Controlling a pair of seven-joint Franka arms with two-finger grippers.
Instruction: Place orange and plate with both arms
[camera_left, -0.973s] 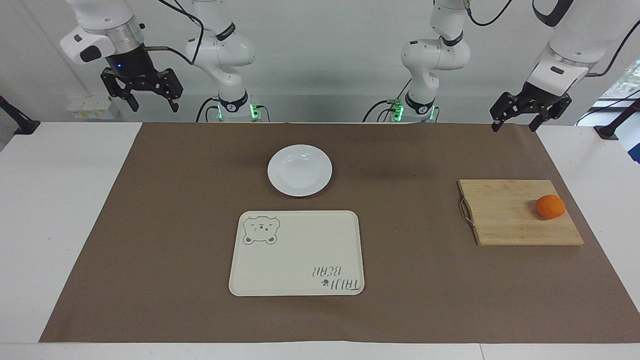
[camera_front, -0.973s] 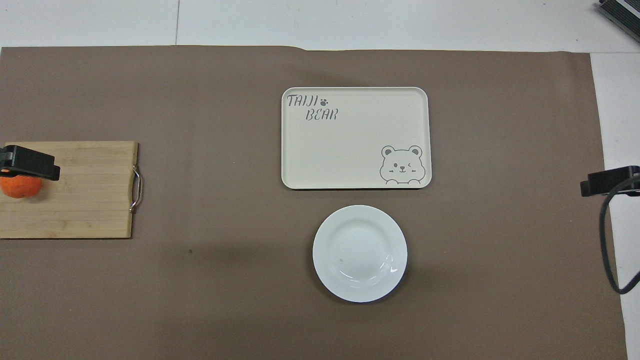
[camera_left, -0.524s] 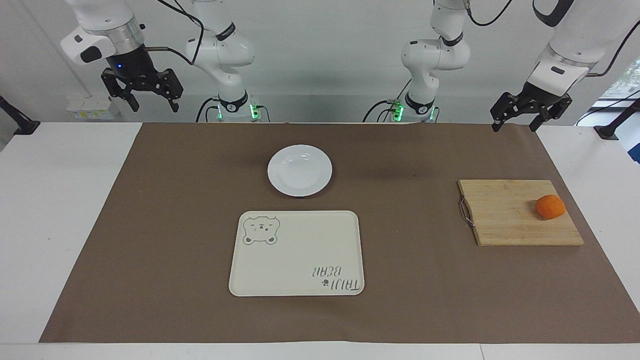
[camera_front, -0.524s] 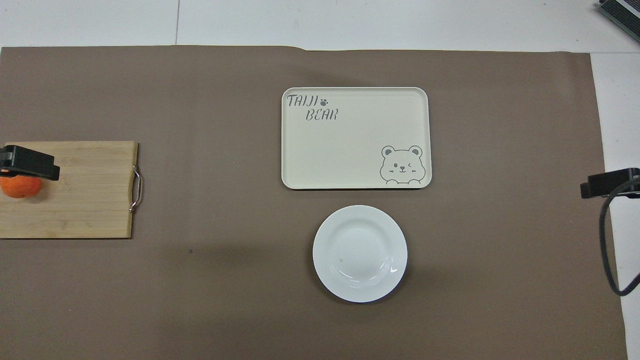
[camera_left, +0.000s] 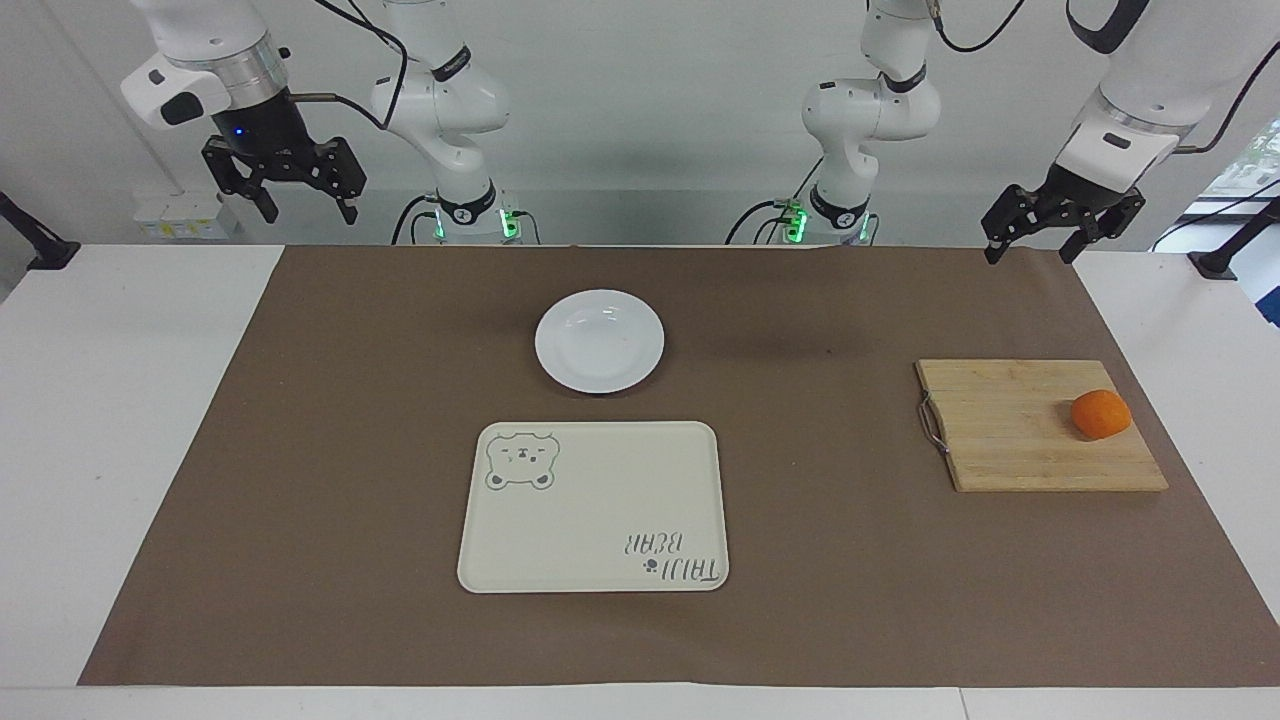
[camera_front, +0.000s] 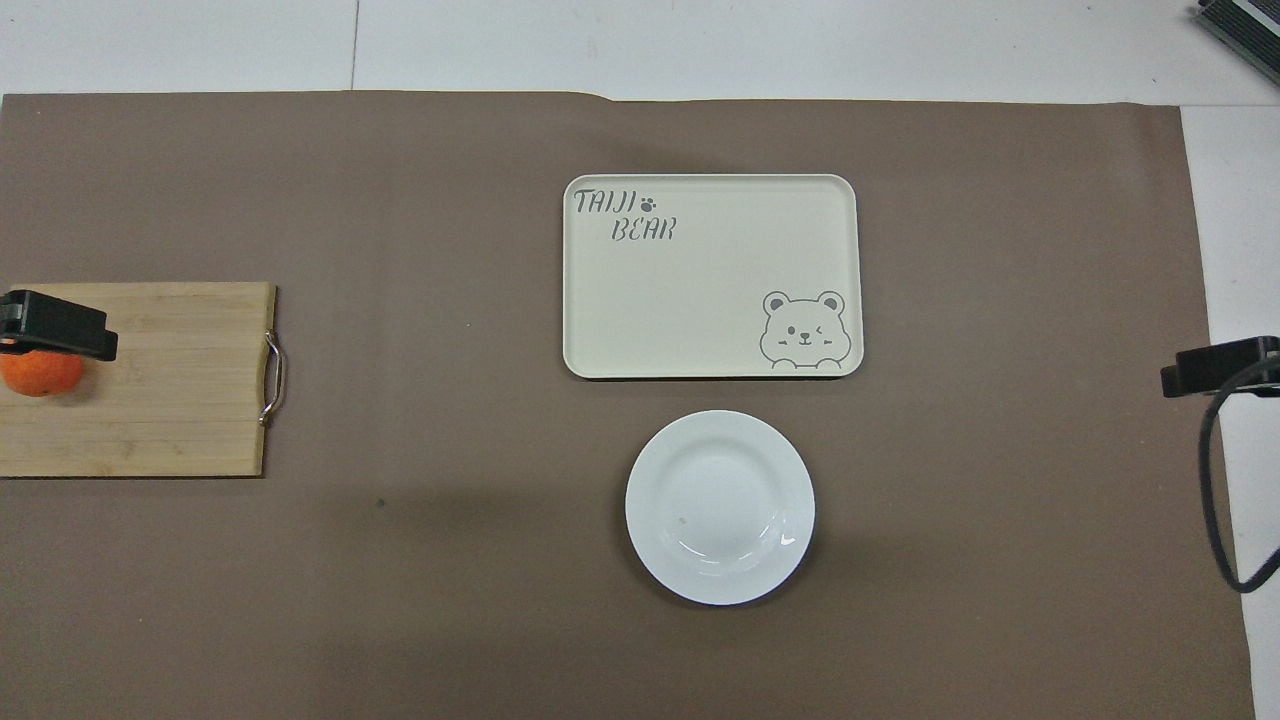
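The orange (camera_left: 1100, 414) lies on a wooden cutting board (camera_left: 1020, 425) toward the left arm's end of the table. The white plate (camera_left: 599, 340) lies bare on the brown mat, nearer to the robots than the cream tray (camera_left: 594, 506). My left gripper (camera_left: 1030, 255) hangs open and holds nothing, high over the mat's edge by the robots. In the overhead view the left gripper (camera_front: 58, 325) overlaps the top of the orange (camera_front: 40, 374), but it is well above it. My right gripper (camera_left: 310, 208) hangs open in the air at the right arm's end, away from the plate (camera_front: 719, 506).
A brown mat (camera_left: 800, 620) covers most of the white table. The cream tray (camera_front: 710, 275) has a bear drawing and lettering, with nothing on it. The cutting board (camera_front: 170, 380) has a metal handle facing the table's middle. A black cable (camera_front: 1215, 480) hangs by the right gripper (camera_front: 1215, 365).
The right gripper and the left gripper have barely shifted. Orange, plate, tray and board lie where they were.
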